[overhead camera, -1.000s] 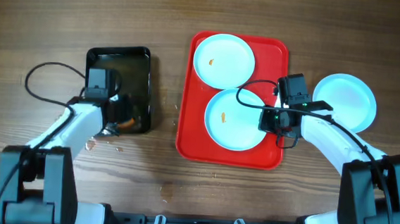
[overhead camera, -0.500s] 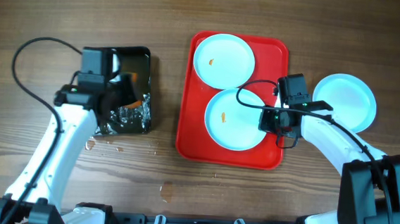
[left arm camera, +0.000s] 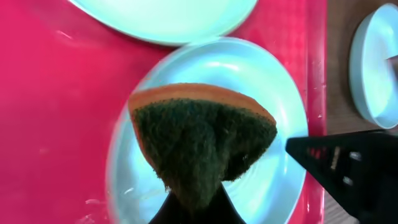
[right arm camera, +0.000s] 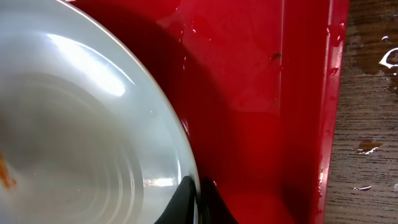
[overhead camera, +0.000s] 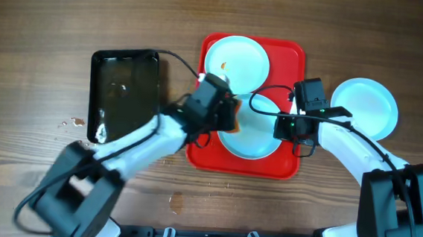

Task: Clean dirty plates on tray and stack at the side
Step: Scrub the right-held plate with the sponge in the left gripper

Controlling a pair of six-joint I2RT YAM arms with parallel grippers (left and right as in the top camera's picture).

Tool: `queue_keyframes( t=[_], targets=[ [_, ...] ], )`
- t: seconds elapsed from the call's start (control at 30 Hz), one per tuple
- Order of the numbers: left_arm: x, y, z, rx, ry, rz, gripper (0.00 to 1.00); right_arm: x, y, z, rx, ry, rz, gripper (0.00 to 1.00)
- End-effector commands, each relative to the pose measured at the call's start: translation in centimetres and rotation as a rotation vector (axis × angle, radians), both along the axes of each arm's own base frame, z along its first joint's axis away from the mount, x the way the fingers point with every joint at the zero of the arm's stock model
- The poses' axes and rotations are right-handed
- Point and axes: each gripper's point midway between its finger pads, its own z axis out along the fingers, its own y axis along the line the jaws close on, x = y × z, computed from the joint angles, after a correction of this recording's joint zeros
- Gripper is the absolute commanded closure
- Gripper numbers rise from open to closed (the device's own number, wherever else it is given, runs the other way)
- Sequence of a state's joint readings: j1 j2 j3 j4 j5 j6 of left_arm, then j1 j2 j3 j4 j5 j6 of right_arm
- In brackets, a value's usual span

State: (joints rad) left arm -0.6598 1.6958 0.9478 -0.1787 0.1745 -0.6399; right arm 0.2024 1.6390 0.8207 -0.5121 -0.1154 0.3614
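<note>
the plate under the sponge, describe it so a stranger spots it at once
Start at the red tray mid-table. Of the two pale blue plates on it, take the near plate, closer to the robot. Only it has the left gripper holding a sponge over it and the right gripper pinching its rim.

black tray (overhead camera: 125,75): wet | wooden table (overhead camera: 39,17): droplets (overhead camera: 69,122) beside tray | sponge (left arm camera: 199,143): green-orange

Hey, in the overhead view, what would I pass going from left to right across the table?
black tray → red tray → lone pale-blue plate
</note>
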Motion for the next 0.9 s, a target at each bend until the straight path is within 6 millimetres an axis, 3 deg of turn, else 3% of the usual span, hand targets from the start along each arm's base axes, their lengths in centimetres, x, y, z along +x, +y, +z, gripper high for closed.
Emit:
queue_keyframes(
  t=[0.0,0.1,0.2,0.23,0.37,0.47,0.67,0.87],
  targets=[
    [-0.9,-3.5,-3.2,-0.029,0.032,-0.033,0.96,-1.0,-1.3,-1.3,-0.075,0.038,0.005,0.96],
    [-1.5,-4.7,-5.5,-0.022,0.045,-0.063,0.96,-1.0,-1.3,-1.3,-0.075,0.039,0.006,0.96],
    [-1.0,-3.9,-6.5,0.025,0.033,-0.038,0.96,-1.0,-1.3,-1.3,-0.075,0.040,0.005,0.96],
    [-0.8,-3.1,-6.9,0.064,0.026,-0.021,0.96,-1.1,-1.3,-1.3,-0.075,0.041,0.006,0.96],
    [0.1,3.2,-8.9,0.330,0.015,0.078,0.96,-1.2,-1.3,-1.3,-0.076,0.046,0.005,0.96],
    [0.7,5.3,-9.1,0.409,0.002,0.084,0.96,-1.3,-1.3,-1.4,-0.077,0.050,0.006,0.96],
    [2.9,8.1,-6.7,0.586,-0.051,0.148,0.96,-1.8,-1.4,-1.4,-0.081,0.070,0.006,0.96],
    [4.2,8.6,-2.3,0.615,-0.021,0.236,0.96,-2.0,-1.7,-1.5,-0.089,0.081,-0.026,0.95]
  ],
)
